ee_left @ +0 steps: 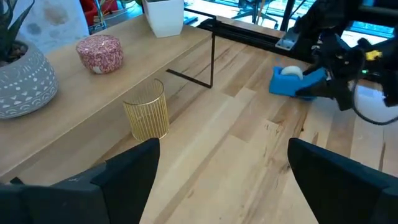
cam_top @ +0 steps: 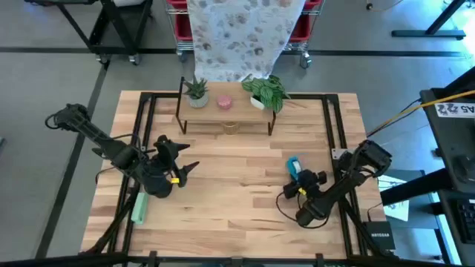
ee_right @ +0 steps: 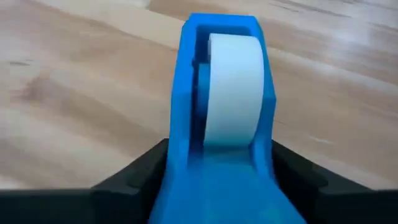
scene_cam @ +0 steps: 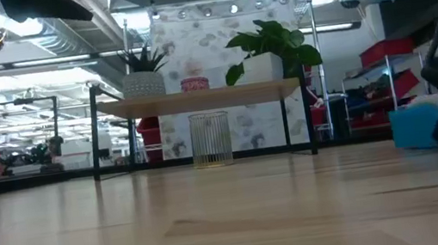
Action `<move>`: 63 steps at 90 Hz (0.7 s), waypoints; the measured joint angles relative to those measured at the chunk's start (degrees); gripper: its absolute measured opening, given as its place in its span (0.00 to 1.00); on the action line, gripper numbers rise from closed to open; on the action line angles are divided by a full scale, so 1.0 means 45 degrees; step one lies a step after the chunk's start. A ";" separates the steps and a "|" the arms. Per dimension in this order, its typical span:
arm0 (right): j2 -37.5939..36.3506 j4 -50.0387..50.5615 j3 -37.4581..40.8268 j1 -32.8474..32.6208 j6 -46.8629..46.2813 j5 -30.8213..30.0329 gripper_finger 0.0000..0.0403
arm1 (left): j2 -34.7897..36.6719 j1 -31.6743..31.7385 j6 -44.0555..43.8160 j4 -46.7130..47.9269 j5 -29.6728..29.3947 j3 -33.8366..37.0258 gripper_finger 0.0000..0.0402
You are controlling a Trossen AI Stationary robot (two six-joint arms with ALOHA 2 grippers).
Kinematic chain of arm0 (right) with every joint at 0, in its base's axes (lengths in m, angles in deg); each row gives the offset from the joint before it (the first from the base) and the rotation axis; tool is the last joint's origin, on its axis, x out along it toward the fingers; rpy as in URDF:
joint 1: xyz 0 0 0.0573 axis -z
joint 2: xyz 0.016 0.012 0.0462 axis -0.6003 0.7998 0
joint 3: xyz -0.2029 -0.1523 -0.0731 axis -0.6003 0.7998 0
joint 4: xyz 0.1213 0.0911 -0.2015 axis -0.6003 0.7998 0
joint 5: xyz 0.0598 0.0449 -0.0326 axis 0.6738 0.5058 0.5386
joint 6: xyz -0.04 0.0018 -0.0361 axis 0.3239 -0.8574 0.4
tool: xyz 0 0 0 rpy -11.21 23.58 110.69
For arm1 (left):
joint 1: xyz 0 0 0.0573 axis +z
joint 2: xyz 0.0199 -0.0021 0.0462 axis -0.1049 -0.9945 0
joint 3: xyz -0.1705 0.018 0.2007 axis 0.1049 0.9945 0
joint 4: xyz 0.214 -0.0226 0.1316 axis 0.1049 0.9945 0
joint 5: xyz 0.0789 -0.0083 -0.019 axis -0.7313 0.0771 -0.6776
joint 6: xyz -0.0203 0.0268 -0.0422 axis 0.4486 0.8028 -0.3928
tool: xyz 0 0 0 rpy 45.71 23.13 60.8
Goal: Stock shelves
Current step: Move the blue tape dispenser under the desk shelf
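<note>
Gripping the blue plastic tape dispenser with its white roll (ee_right: 227, 93), my right gripper (cam_top: 303, 182) has its dark fingers pressed against both sides of the blue body, low over the tabletop on my right side. So this is the pick-up step: the dispenser looks secured but is not yet anywhere near the shelves.

That small rack with the light wood plank top and thin black legs (cam_top: 226, 111) stands at the far edge of the table, well apart from me. Already up there: a spiky plant in a grey patterned pot (ee_left: 18, 78), a pink round tin (ee_left: 99, 53) and a leafy plant in a white pot (cam_top: 263, 93). Underneath, a gold wire basket (ee_left: 148, 115).

My left gripper (ee_left: 217, 180) waits with fingers wide apart, facing the rack.

Next I'd need to lift, carry forward, and find a free spot.
</note>
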 joint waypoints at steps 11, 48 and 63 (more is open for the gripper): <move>0.0000 -0.0374 -0.0943 0.0235 0.0669 -0.1657 0.46 | 0.0000 -0.0002 0.0000 0.0005 0.0000 0.0000 0.84; 0.0000 -0.5953 -0.2123 0.4211 0.7091 -0.3525 0.46 | 0.0000 -0.0005 0.0000 0.0000 -0.0002 0.0000 0.84; 0.0000 -0.6218 -0.2123 0.6047 0.7625 -0.3510 0.46 | 0.0000 -0.0005 0.0000 0.0000 -0.0002 0.0000 0.84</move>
